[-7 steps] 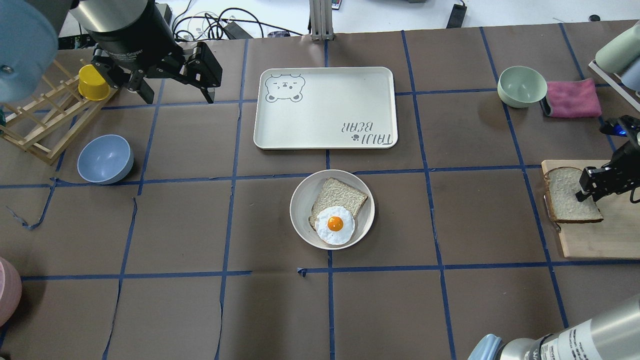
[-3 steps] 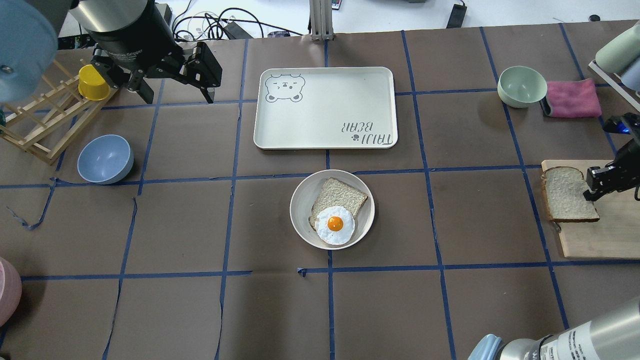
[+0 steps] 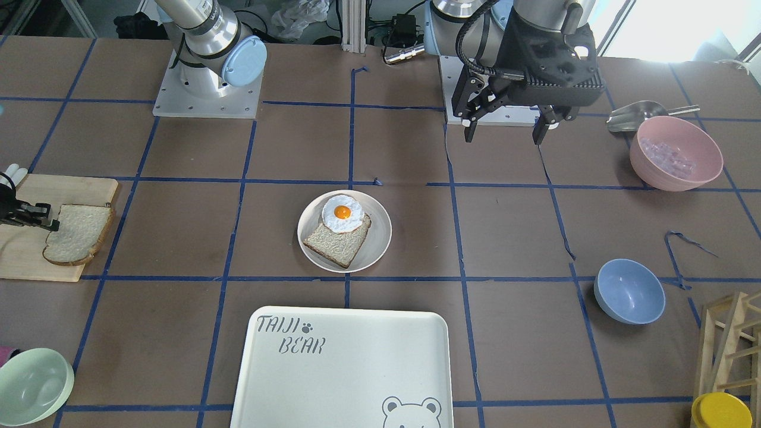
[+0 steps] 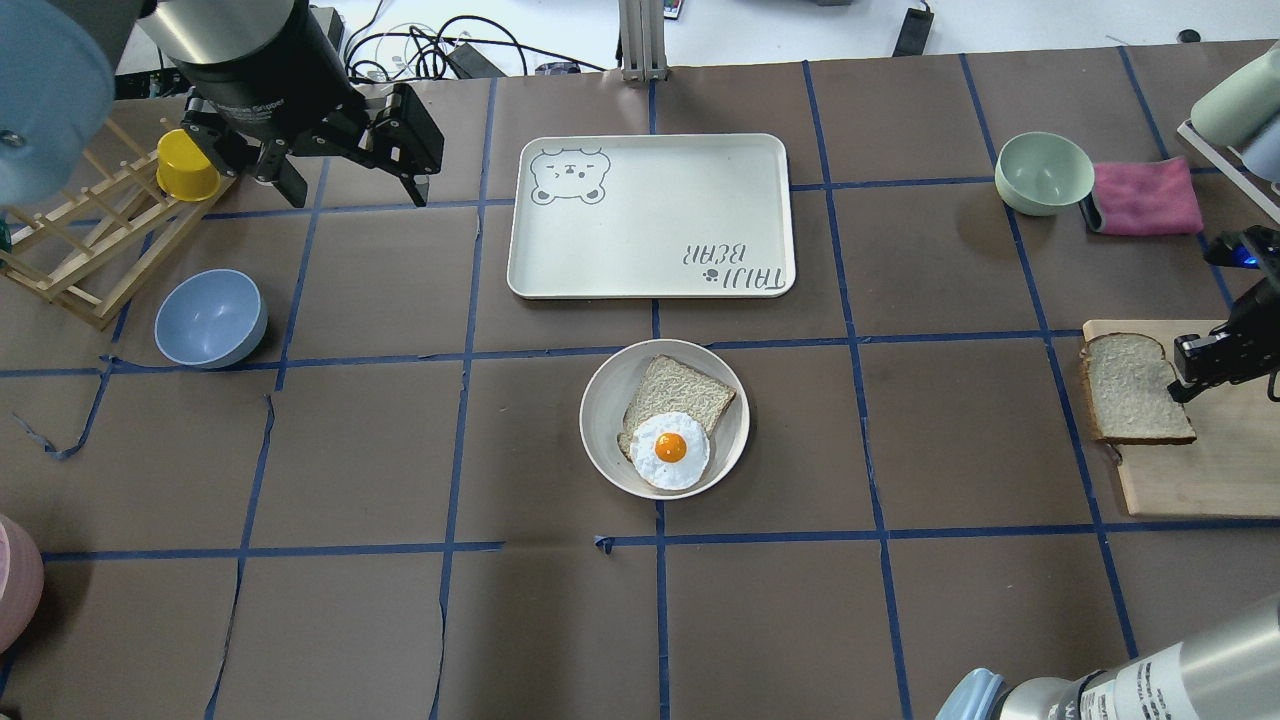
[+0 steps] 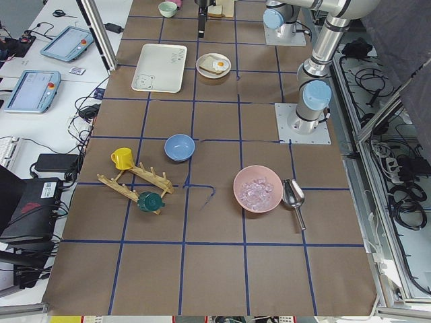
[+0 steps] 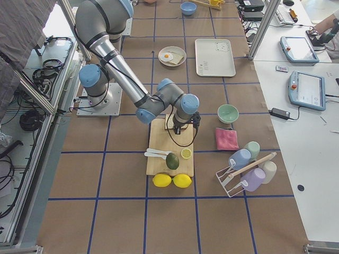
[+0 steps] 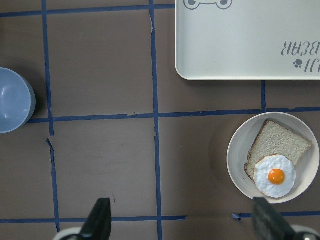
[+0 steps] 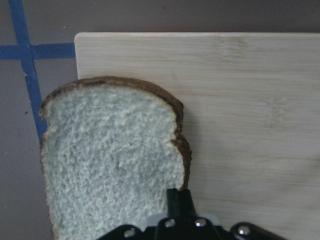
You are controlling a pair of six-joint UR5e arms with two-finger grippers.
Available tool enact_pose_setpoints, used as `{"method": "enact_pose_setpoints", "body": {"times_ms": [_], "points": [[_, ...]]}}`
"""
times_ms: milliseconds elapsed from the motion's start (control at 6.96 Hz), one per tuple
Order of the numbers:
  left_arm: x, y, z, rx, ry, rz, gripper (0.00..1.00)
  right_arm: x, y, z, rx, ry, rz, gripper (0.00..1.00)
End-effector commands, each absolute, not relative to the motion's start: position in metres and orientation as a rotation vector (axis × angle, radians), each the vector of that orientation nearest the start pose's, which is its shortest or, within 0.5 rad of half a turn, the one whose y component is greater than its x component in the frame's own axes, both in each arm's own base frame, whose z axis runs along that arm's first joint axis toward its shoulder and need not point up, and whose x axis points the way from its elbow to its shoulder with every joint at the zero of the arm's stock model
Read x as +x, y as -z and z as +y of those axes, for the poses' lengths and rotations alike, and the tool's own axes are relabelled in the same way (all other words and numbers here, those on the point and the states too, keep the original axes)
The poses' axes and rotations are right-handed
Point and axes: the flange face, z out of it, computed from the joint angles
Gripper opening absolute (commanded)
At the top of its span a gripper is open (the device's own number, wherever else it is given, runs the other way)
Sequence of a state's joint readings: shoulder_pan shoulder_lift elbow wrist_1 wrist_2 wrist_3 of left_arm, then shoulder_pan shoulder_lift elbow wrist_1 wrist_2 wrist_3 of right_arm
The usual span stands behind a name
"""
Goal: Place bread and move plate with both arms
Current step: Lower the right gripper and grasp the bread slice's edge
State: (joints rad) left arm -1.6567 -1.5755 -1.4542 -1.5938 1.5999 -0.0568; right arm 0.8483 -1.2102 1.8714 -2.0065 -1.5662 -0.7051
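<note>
Better open the right claw (image 8: 178, 200), tips pressed together at the crust, and pinch the bread (image 4: 1130, 388) lying flat on the board (image 4: 1220, 470); lift level, drop over the egg (image 4: 670, 450) on the plate (image 4: 600, 420) at centre. Leave spread left claw (image 4: 355, 195) parked.

Bear tray (image 4: 650, 215), blue bowl (image 4: 210, 318), green bowl (image 4: 1044, 172), pink cloth (image 4: 1145, 196)

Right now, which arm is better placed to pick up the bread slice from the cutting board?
Right. The right gripper is at the crust of the bread on the wooden cutting board; the left gripper hangs open far across the table, high up between the blue bowl and the plate.
</note>
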Motion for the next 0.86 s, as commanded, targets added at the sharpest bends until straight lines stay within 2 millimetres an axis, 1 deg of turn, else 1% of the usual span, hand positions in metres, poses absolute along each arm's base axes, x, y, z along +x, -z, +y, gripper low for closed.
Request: {"method": "enact_pose_setpoints", "body": {"times_ms": [0,144,288,431,575,719], "points": [[-0.173,-0.541,-0.487,0.043,0.142,3.115,1.00,-0.251,-0.219,-0.491,0.027,-0.225,3.010,0.00],[-0.173,-0.541,-0.487,0.043,0.142,3.115,1.00,-0.243,-0.248,-0.486,0.038,-0.197,3.049,0.00],[-0.173,-0.541,-0.487,0.043,0.142,3.115,1.00,-0.229,-0.262,-0.489,0.015,-0.174,3.069,0.00],[-0.173,-0.541,-0.487,0.043,0.142,3.115,1.00,-0.222,-0.273,-0.487,0.003,-0.202,3.053,0.00],[-0.173,-0.541,-0.487,0.043,0.142,3.115,1.00,-0.206,-0.292,-0.490,-0.001,-0.169,3.073,0.00],[-0.173,-0.541,-0.487,0.043,0.142,3.115,1.00,-0.176,-0.311,-0.495,-0.074,-0.157,3.083,0.00]]}}
